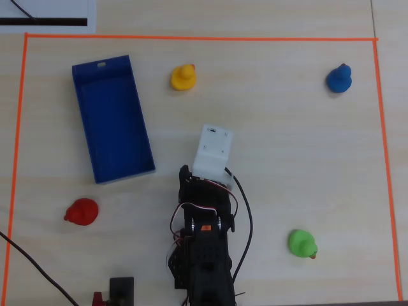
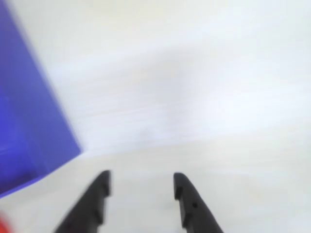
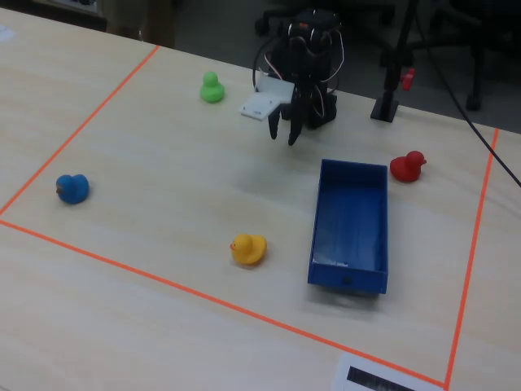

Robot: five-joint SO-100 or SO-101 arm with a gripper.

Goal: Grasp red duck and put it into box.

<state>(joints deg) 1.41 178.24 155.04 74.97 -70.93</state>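
Gripper (image 2: 141, 187), jaws parted and empty beside the blue box (image 1: 112, 118), risks clipping its wall while swinging toward the red duck (image 1: 81, 212).

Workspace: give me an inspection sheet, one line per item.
Surface: pale wood table, orange tape border.
Job's things: red duck on the table, outside the blue box; box empty.
Clutter: yellow duck, blue duck, green duck.
Grippers: gripper open, empty, above bare table.
Cables: black cable at the table's corner; wires on the arm.
Surroundings: chair bases on dark floor in the fixed view.
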